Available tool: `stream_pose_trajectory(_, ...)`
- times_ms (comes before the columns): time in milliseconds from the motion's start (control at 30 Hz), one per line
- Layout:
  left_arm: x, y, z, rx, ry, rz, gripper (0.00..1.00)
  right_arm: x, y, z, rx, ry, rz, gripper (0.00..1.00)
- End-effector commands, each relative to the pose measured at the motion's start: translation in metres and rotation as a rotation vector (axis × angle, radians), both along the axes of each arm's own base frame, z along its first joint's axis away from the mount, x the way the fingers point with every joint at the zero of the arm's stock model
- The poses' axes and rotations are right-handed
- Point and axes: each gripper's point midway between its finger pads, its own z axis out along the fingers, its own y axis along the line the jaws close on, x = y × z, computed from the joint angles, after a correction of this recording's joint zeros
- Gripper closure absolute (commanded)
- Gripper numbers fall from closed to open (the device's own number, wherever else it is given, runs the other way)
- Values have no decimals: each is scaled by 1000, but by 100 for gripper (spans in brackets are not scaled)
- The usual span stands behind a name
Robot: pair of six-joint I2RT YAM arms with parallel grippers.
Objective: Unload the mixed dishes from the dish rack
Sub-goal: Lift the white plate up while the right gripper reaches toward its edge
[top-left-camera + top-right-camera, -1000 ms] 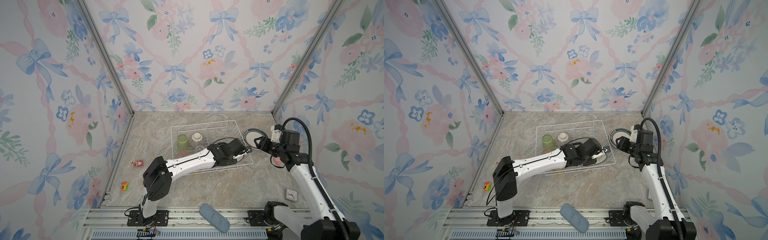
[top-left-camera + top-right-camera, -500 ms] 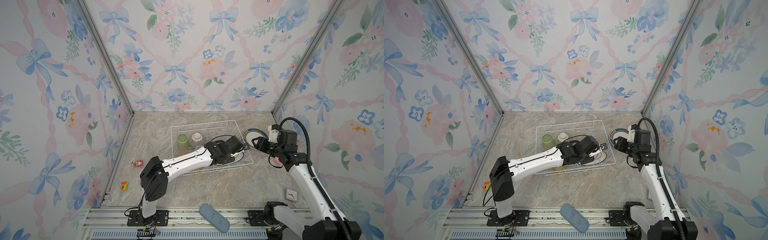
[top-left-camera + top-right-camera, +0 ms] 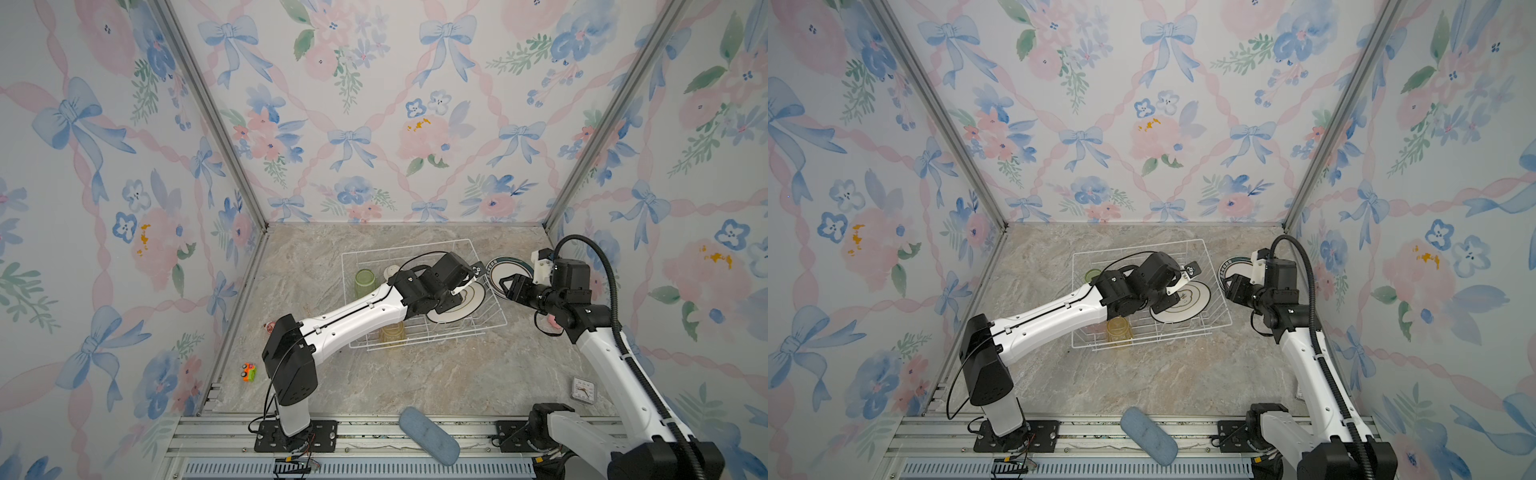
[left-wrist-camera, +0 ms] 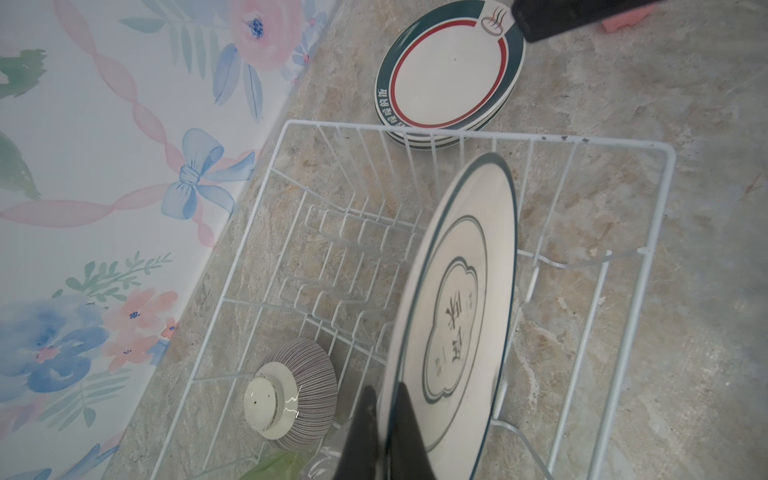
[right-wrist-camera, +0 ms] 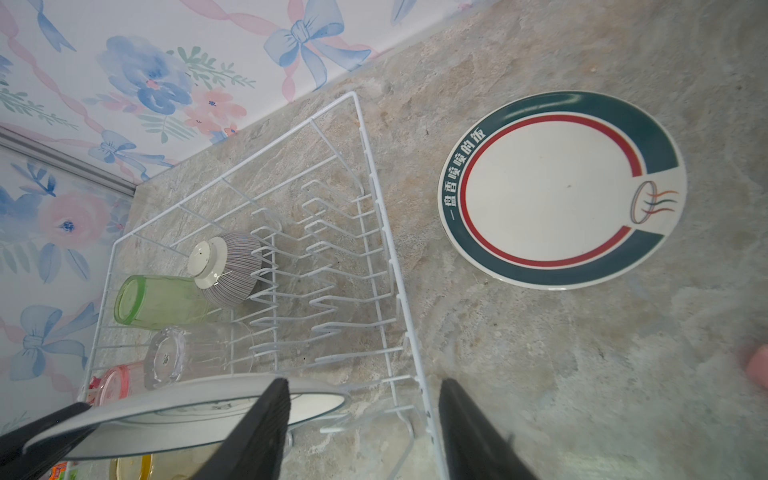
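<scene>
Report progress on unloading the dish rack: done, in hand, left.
Done: a stack of plates lies on the table beside the dish rack. In hand: the left gripper is shut on the rim of a plate over the rack; the right gripper is open, empty. Left: striped bowl, green tumbler, clear tumbler, pink tumbler, yellow tumbler, all in the rack.

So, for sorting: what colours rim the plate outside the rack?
Plate: dark green band, red line; right wrist view.
</scene>
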Motion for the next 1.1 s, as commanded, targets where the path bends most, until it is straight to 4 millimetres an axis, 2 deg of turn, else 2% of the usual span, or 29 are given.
stream_pose_trajectory(0, 6, -4, 47, -187, -6, -4, 100, -1, 7, 12, 0, -48, 39, 40)
stream_pose_trajectory(367, 30, 22, 64, -361, 67, 26, 100, -3, 17, 17, 32, -80, 99, 39)
stream_pose_trajectory(600, 38, 44, 68, -536, 154, 20, 100, -5, 50, 23, 184, -111, 263, 39)
stream_pose_trajectory(767, 41, 58, 66, -655, 219, 5, 100, -6, 64, 24, 269, -124, 335, 41)
stream_pose_trajectory(1067, 46, 73, 61, -841, 321, -34, 100, -5, 82, 5, 361, -91, 420, 43)
